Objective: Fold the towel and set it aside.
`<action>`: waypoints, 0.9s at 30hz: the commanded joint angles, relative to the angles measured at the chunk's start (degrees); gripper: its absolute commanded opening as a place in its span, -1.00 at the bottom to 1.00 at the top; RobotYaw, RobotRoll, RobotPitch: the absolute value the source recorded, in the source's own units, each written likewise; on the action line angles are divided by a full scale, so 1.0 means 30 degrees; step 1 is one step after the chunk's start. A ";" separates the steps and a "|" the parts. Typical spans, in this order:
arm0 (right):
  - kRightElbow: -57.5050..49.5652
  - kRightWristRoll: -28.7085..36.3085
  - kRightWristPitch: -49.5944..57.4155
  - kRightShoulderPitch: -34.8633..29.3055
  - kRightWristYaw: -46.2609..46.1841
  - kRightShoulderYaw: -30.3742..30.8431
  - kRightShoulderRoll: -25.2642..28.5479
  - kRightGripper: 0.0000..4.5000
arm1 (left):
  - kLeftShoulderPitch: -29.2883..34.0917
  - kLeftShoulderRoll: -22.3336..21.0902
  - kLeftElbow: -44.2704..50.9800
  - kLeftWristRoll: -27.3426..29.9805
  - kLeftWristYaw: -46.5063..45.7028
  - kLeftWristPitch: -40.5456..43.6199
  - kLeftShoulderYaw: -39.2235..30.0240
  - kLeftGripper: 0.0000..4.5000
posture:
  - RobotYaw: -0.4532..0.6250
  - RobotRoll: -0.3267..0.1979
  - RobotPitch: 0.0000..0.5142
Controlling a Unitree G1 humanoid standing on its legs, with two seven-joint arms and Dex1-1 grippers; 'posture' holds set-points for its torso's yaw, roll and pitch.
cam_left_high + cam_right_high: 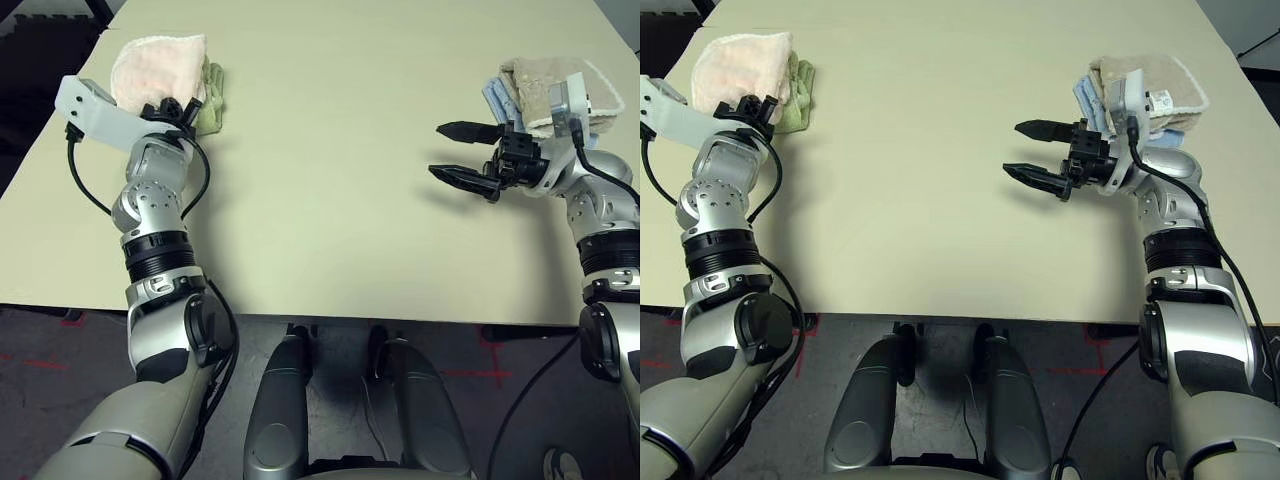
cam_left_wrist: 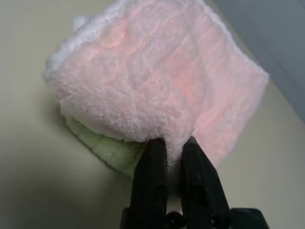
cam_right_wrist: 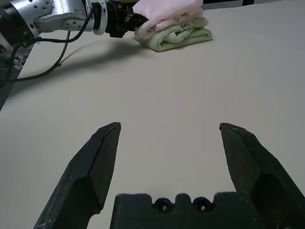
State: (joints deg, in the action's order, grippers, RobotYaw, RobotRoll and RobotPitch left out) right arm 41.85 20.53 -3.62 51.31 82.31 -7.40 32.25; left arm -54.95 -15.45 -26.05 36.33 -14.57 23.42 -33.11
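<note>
Left wrist view: the left gripper (image 2: 174, 148), jaws nearly closed, pinches the folded towel's (image 2: 157, 76) edge atop the green towel (image 2: 112, 150) at the desk's (image 1: 330, 200) far-left corner. Releasing comes next. The right gripper (image 1: 462, 152) hangs wide open.

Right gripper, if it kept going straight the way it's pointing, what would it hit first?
Nothing nearby: the open right gripper points across bare table. Far along sits the pink towel stack, probably first.
</note>
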 commanded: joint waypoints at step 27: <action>0.1424 -0.0455 -0.1172 0.0806 0.0141 0.0335 -0.0667 1.00 | -0.1914 -0.8121 0.6848 0.6723 0.8729 1.9812 0.4648 0.98 | 0.00 0.25 0.01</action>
State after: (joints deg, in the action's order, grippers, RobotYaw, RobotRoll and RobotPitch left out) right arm 45.32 19.48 -6.37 53.66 82.33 -6.80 30.20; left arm -61.33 -38.50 -7.03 57.90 7.30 84.18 -22.29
